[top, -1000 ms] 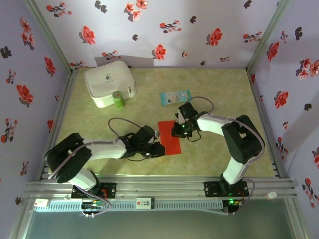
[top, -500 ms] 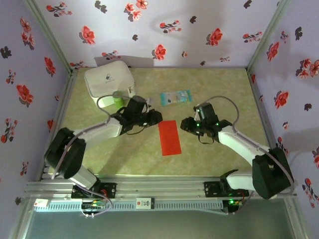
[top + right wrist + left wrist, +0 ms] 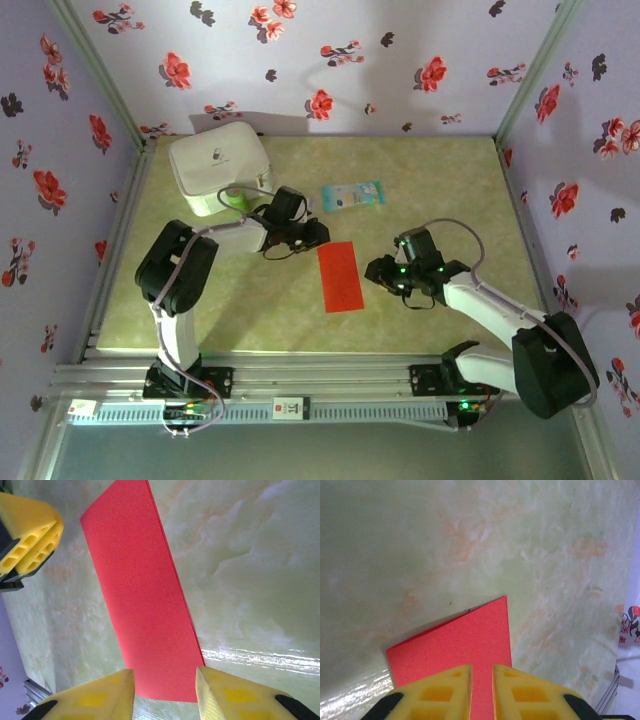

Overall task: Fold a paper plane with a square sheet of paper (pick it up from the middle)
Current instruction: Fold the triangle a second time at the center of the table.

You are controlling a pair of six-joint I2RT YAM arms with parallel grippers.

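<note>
The square sheet of paper (image 3: 340,277) lies flat mid-table, bright red and folded into a narrow rectangle. My left gripper (image 3: 315,235) hovers at the sheet's far left corner. In the left wrist view the red paper (image 3: 465,645) shows below the left gripper (image 3: 482,672), whose jaws stand almost together with a thin slit and hold nothing. My right gripper (image 3: 378,272) is just right of the sheet, apart from it. In the right wrist view the right gripper (image 3: 165,677) is open, the paper (image 3: 142,595) stretches away from it, and the left arm's yellow fingers (image 3: 30,535) sit beyond.
A white boxy case (image 3: 218,166) stands at the back left, with a small green object (image 3: 236,200) against its front. A pale blue packet (image 3: 352,194) lies behind the sheet. Floral walls close the sides and back; a metal rail (image 3: 320,380) runs along the near edge.
The right gripper opened and drew back to the right. The left gripper left the sheet's near left side and moved to its far left corner.
</note>
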